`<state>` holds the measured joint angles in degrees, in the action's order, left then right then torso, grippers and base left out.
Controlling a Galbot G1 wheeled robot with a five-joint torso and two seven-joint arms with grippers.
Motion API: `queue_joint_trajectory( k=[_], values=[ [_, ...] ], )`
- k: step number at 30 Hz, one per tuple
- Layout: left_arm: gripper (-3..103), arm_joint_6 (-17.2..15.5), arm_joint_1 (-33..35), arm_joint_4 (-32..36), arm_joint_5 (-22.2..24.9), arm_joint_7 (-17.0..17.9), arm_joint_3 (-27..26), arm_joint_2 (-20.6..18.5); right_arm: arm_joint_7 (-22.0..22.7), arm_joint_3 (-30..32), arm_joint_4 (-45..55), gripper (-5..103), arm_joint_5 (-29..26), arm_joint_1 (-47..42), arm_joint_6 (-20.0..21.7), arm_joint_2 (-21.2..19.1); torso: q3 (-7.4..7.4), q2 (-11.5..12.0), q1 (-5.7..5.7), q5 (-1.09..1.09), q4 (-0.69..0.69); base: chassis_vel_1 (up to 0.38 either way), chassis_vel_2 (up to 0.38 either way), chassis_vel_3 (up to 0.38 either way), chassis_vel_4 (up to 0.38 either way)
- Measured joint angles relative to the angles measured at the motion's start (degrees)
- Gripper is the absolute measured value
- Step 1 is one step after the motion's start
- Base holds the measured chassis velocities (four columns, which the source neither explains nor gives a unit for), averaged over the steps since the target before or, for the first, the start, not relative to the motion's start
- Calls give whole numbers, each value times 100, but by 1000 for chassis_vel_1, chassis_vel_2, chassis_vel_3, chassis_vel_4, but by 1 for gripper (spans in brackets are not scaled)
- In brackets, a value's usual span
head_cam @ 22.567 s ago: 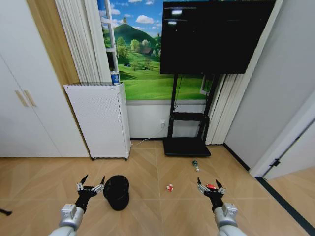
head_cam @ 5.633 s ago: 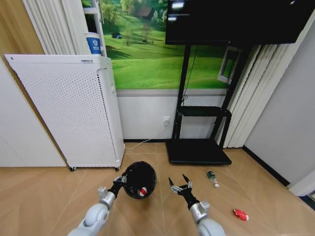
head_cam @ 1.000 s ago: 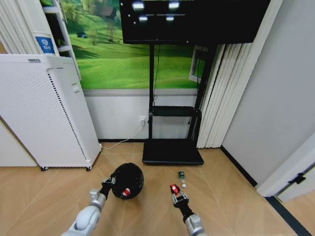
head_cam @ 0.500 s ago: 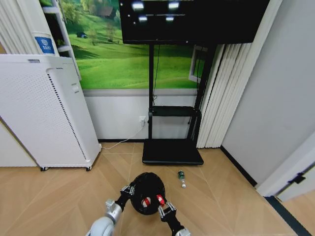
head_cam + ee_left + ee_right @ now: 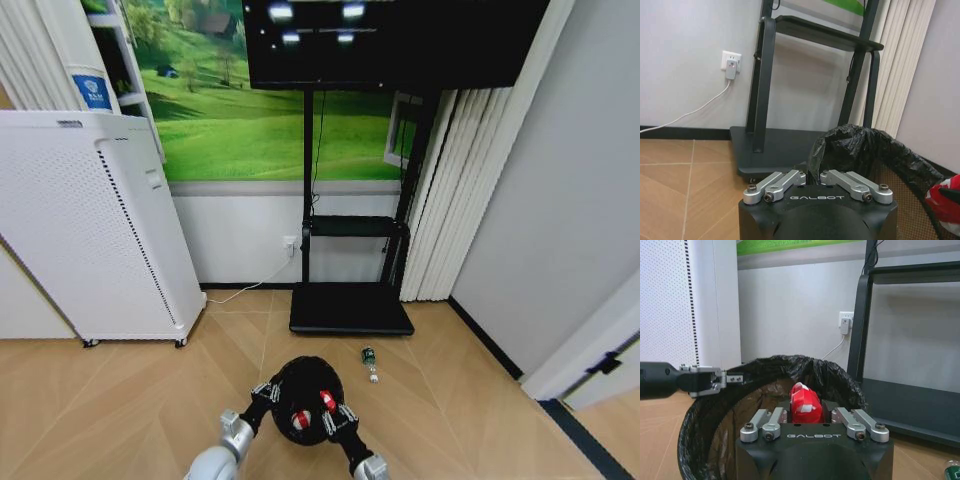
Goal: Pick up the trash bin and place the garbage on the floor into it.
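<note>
Red wad over the bin
The right gripper (image 5: 806, 416) pinches a red-and-white wad (image 5: 805, 403) above the trash bin (image 5: 303, 384); the left gripper (image 5: 268, 390) grips its rim.

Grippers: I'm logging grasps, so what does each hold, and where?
Left gripper pinches the trash bin by its rim. Right gripper clamps a red-and-white wad over the bin's mouth.

Silver-grey forearms, black wrist housings marked GALBOT in white, silver linkage bars with screws.
</note>
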<state>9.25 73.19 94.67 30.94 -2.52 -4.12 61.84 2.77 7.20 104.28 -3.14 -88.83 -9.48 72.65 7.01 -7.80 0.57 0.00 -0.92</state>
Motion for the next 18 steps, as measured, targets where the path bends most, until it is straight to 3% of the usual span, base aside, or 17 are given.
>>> queue_joint_trajectory(
  k=[5, 11, 13, 14, 15, 17, 18],
  values=[
    [7, 5, 18, -88, -44, 5, 14, 90, -48, 26, -1, 56, -6, -56, -17, 65, 0, 0, 0, 0, 0, 0, 0, 0, 0],
    [7, 5, -6, -89, -41, 7, -7, 136, -45, 96, 0, 73, -91, 5, -37, 87, 0, 0, 0, 0, 0, 0, 0, 0, 0],
    [7, 6, 36, -33, -24, 46, -189, 100, -43, 213, 1, 89, -342, 122, -191, 98, 0, 0, 0, -1, 0, 0, 0, 0, 0],
    [7, 6, 36, -33, -24, 46, -189, 100, -43, 213, 1, 89, -342, 122, -191, 98, 0, 0, 0, -1, 0, 0, 0, 0, 0],
    [7, 5, 53, -8, -21, 99, -278, 83, -42, 268, 1, 89, -421, 173, -231, 110, 0, 0, 0, 0, 0, 0, 0, 0, 0],
    [7, -70, 72, 20, -27, 541, -666, 92, -5, 486, -39, 97, -583, 388, -315, 167, 0, 0, 0, -2, 0, 0, 0, 0, 0],
    [7, -70, 72, 20, -27, 541, -666, 92, -5, 486, -39, 97, -583, 388, -315, 167, 0, 0, 0, -2, 0, 0, 0, 0, 0]
  ],
)
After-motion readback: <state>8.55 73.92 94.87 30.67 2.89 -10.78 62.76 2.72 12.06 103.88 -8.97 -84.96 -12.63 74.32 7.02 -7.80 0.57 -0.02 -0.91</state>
